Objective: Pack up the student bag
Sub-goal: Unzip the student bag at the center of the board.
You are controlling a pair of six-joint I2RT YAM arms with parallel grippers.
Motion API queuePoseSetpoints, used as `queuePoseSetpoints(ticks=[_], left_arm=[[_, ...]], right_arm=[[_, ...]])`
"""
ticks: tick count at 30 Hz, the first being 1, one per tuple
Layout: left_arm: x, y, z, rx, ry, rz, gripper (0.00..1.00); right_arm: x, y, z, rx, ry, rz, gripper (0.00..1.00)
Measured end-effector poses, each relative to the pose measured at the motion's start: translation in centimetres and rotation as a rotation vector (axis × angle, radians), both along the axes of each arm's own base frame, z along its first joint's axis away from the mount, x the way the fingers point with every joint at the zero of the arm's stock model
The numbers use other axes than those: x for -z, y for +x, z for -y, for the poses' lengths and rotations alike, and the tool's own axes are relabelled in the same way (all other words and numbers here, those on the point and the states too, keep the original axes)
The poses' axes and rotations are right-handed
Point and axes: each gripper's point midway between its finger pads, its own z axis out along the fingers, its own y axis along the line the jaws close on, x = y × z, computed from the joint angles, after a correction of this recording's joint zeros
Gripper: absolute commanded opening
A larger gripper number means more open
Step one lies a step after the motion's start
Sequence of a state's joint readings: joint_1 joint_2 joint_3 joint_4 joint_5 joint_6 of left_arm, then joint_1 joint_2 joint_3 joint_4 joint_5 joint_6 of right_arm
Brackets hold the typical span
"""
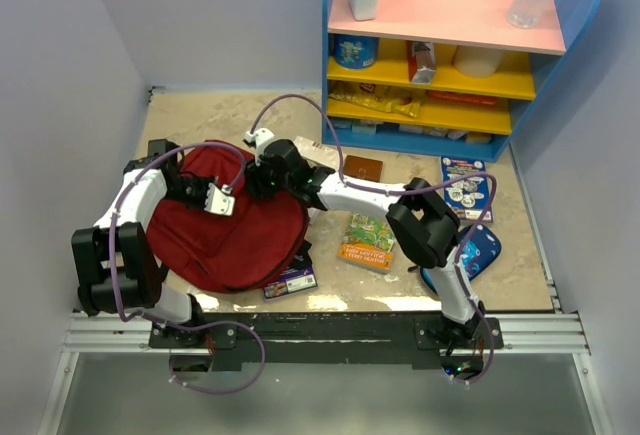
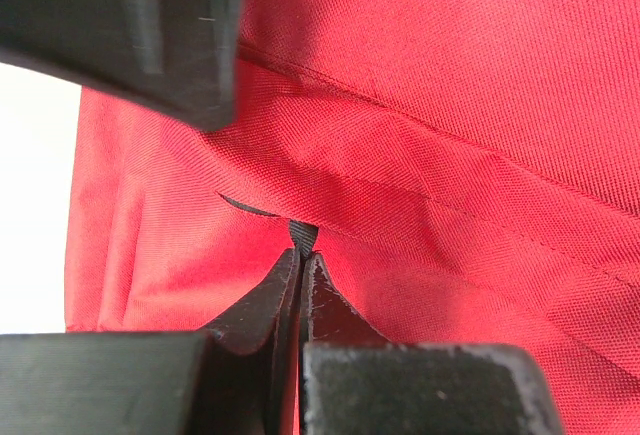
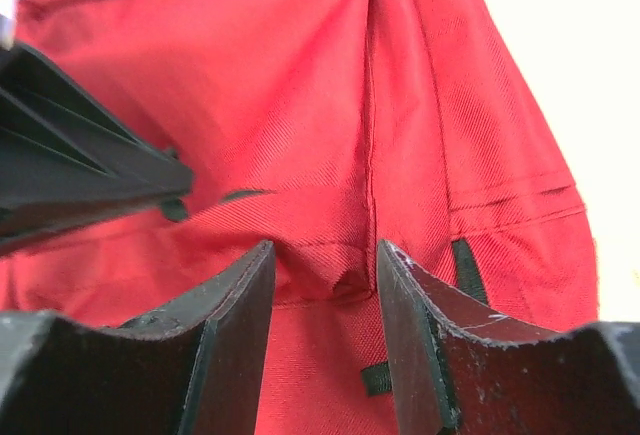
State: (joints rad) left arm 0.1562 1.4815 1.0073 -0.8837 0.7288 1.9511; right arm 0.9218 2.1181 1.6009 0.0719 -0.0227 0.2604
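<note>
The student bag, dark red fabric, lies flat on the table's left half. My left gripper rests on its top, and in the left wrist view the left gripper is shut on a small black tab that pokes out from under a red fold. My right gripper reaches in from the right at the bag's far edge. In the right wrist view the right gripper stands open, its jaws on either side of a bunched fold of red fabric. The inside of the bag is hidden.
A green book, a brown book and a blue book lie to the right of the bag. A blue pouch sits by the right arm. A purple book pokes out under the bag. A shelf unit stands at the back.
</note>
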Motion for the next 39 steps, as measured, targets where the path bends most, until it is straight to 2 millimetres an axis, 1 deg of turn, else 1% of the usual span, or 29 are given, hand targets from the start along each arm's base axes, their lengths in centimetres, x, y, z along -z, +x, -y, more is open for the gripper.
queuePoseSetpoints(ticks=[2,4,5,7,8,9,10,18,22,26,30,34,38,39], left_arm=[[0.0,0.0,0.0,0.0,0.0,0.0,0.0],[0.0,0.0,0.0,0.0,0.0,0.0,0.0],[0.0,0.0,0.0,0.0,0.0,0.0,0.0],[0.0,0.0,0.0,0.001,0.0,0.0,0.0],[0.0,0.0,0.0,0.0,0.0,0.0,0.0],[0.0,0.0,0.0,0.001,0.0,0.0,0.0],[0.0,0.0,0.0,0.001,-0.001,0.001,0.0],[0.0,0.0,0.0,0.003,0.002,0.002,0.0],[0.2,-0.1,-0.1,0.003,0.005,-0.002,0.0],[0.4,-0.2,-0.6,-0.008,0.02,-0.009,0.0],[0.7,-1.1,-2.1,-0.052,0.029,-0.055,0.0],[1.0,-2.8,-4.7,-0.131,0.046,-0.131,0.0],[0.9,-4.9,-7.3,-0.229,0.053,-0.209,0.0],[0.8,-5.4,-7.8,-0.248,0.053,-0.221,0.0]], right_arm=[[1.2,-0.1,0.0,-0.001,-0.02,-0.015,0.48],[2.2,-0.1,0.1,-0.002,-0.037,-0.027,0.44],[2.6,-0.1,0.1,-0.004,-0.042,-0.029,0.36],[2.7,0.0,0.2,-0.005,-0.047,-0.029,0.23],[2.7,0.0,0.2,-0.007,-0.046,-0.027,0.09],[2.6,0.0,0.1,-0.009,-0.04,-0.03,0.03],[2.6,-0.1,0.1,-0.016,-0.036,-0.033,0.0],[2.4,0.3,0.2,-0.013,-0.005,-0.057,0.0],[2.4,1.0,0.8,0.003,0.019,-0.087,0.0],[2.4,2.4,1.9,0.045,0.029,-0.1,0.0],[2.5,3.8,3.1,0.099,0.023,-0.097,0.0],[2.4,4.6,3.7,0.141,0.009,-0.084,0.0],[2.4,4.9,3.9,0.162,0.002,-0.075,0.0],[2.4,4.9,3.8,0.162,0.002,-0.074,0.06]])
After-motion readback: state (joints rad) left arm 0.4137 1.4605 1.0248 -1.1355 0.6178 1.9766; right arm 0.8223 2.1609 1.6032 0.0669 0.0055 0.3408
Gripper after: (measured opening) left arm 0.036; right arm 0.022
